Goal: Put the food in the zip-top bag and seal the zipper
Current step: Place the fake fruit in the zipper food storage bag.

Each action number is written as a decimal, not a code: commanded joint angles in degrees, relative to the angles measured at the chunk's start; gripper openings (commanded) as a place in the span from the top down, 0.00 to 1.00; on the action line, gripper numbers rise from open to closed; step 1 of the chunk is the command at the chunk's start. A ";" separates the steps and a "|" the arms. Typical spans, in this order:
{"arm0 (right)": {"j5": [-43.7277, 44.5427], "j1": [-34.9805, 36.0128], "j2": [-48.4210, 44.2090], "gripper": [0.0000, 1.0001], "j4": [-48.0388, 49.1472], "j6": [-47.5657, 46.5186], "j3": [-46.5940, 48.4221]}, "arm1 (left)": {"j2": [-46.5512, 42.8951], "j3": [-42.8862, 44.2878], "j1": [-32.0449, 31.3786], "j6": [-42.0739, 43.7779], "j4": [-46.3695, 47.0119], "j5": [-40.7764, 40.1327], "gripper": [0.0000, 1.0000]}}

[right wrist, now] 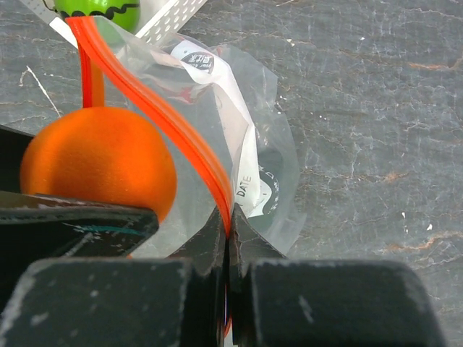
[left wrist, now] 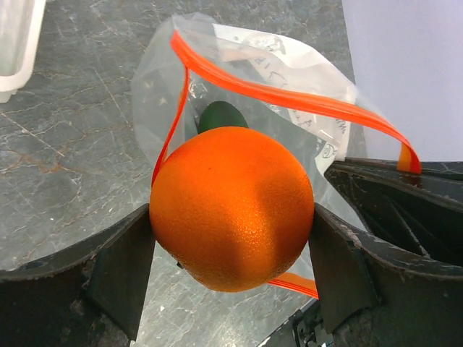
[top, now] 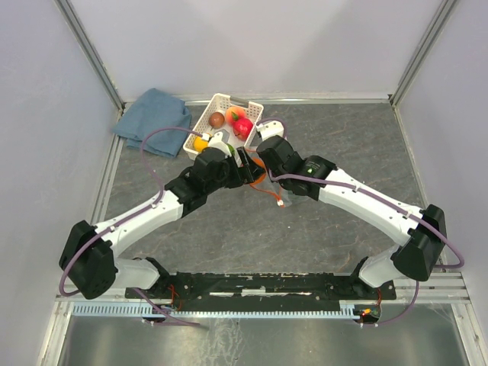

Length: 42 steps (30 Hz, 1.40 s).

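My left gripper (left wrist: 230,242) is shut on an orange toy fruit (left wrist: 231,206), which touches both fingers. It hangs right at the open mouth of the clear zip-top bag (left wrist: 289,65). A dark green piece of food (left wrist: 221,116) lies inside the bag. My right gripper (right wrist: 228,224) is shut on the orange-red zipper (right wrist: 166,116) and holds that edge of the mouth up, beside the orange fruit (right wrist: 98,163). The bag's white label (right wrist: 242,159) shows behind the strip. Both grippers meet at the table's middle (top: 248,166).
A white slotted basket (top: 216,104) behind the grippers holds brown (top: 217,119), red-pink (top: 242,126) and yellow (top: 200,142) food. A bright green fruit (right wrist: 98,11) shows in the right wrist view. A folded blue cloth (top: 152,118) lies at the back left.
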 commanded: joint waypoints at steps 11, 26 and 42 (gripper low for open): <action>-2.15 0.32 -1.68 0.98 3.37 1.60 -0.32 | 0.48 5.47 -1.70 2.12 -0.38 -5.43 0.27; -4.57 0.29 -2.59 0.97 4.28 2.08 -0.58 | 3.79 8.23 -3.33 2.68 -2.76 -9.87 0.20; -2.88 0.28 -3.57 0.95 4.12 2.39 -1.18 | 3.38 10.46 -4.45 5.68 -6.97 -15.04 0.04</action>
